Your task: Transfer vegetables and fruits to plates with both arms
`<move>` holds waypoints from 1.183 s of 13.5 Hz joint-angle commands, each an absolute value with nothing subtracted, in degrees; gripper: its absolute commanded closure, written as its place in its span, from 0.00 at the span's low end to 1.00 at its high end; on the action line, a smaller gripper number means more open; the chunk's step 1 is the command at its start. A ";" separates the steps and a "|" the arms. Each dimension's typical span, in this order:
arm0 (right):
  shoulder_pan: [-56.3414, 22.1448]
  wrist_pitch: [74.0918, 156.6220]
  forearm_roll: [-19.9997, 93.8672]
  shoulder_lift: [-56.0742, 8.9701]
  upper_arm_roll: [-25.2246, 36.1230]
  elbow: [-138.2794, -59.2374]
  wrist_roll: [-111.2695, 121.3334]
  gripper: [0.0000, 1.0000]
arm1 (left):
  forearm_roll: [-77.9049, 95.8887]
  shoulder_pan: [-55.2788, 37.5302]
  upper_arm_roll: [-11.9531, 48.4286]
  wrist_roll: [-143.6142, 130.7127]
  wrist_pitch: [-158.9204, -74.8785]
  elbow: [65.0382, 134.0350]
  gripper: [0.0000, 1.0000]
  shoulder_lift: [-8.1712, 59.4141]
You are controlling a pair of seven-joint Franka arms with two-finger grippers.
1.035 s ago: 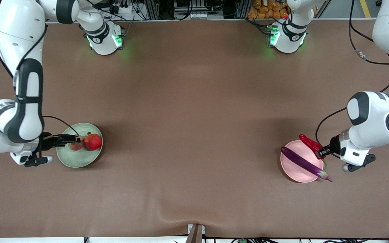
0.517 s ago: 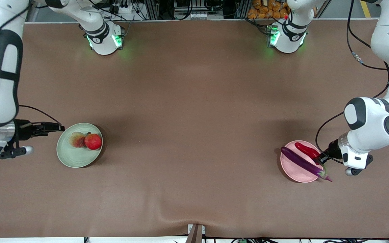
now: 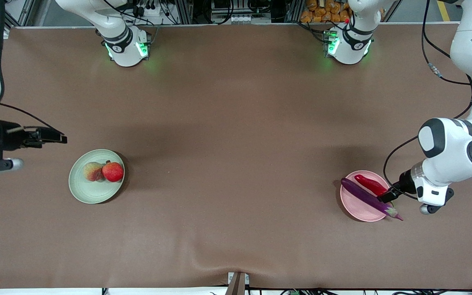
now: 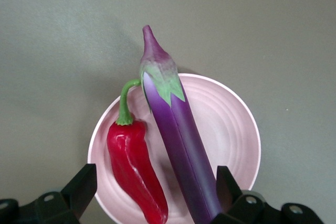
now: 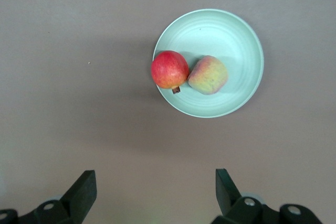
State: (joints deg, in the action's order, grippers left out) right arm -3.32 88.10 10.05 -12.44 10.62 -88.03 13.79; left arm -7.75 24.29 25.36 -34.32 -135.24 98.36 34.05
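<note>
The pale green plate [image 3: 86,191] holds the red pomegranate-like fruit [image 3: 112,171] and the peach [image 3: 93,171] side by side; both also show in the right wrist view, fruit [image 5: 169,69] and peach [image 5: 208,75]. My right gripper [image 3: 57,138] is open and empty, up in the air beside that plate toward the right arm's end. The pale pink plate [image 3: 355,207] holds the purple eggplant [image 3: 366,197] and the red chili [image 3: 370,184]. My left gripper [image 3: 386,194] is open just over the plate's edge, its jaws standing wide on either side of the chili [image 4: 135,169] and eggplant [image 4: 181,140].
The brown table cloth [image 3: 236,135] is bare between the two plates. The arm bases [image 3: 127,47] stand at the table's top edge. The eggplant's stem end overhangs the pink plate's rim.
My right gripper has let go of the peach and drawn back up and away from the green plate. My left gripper has lowered the chili onto the pink plate and opened.
</note>
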 commanded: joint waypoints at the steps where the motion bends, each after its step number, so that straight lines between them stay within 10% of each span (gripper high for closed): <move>1: 4.55 87.45 3.10 -4.42 1.25 -90.18 11.78 0.00 | -7.65 24.43 25.58 -28.08 -129.22 96.87 0.00 27.79; 9: 3.78 78.58 1.58 3.16 2.63 -89.21 1.23 0.00 | -2.40 24.52 33.12 -16.18 -99.26 78.41 0.00 17.15; 16: 3.43 79.19 1.84 4.31 2.72 -89.21 0.18 0.00 | -4.31 24.70 33.22 -16.08 -90.98 78.48 0.00 7.58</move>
